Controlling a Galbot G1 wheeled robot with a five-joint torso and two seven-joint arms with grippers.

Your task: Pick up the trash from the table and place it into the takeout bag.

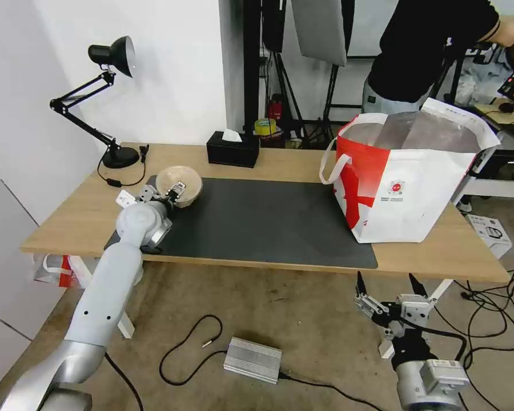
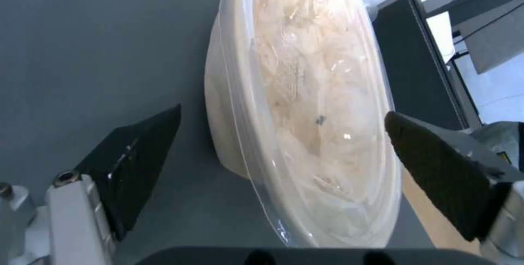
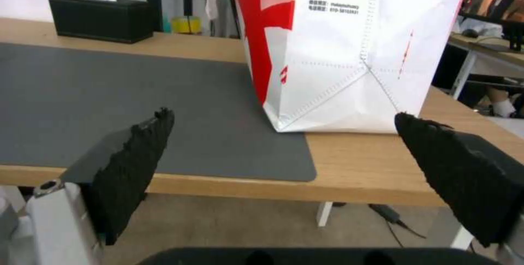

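Pickup step in hand, by my reading: your left gripper is hanging over the beige pulp bowl at about 10 o'clock on the dark mat, jaws standing apart with one finger on each side of the rim and not yet gripping. Your right gripper is idling open below the table edge, around 5 o'clock. You are likely needing to close on the rim, then carry toward the takeout bag at 3 o'clock.
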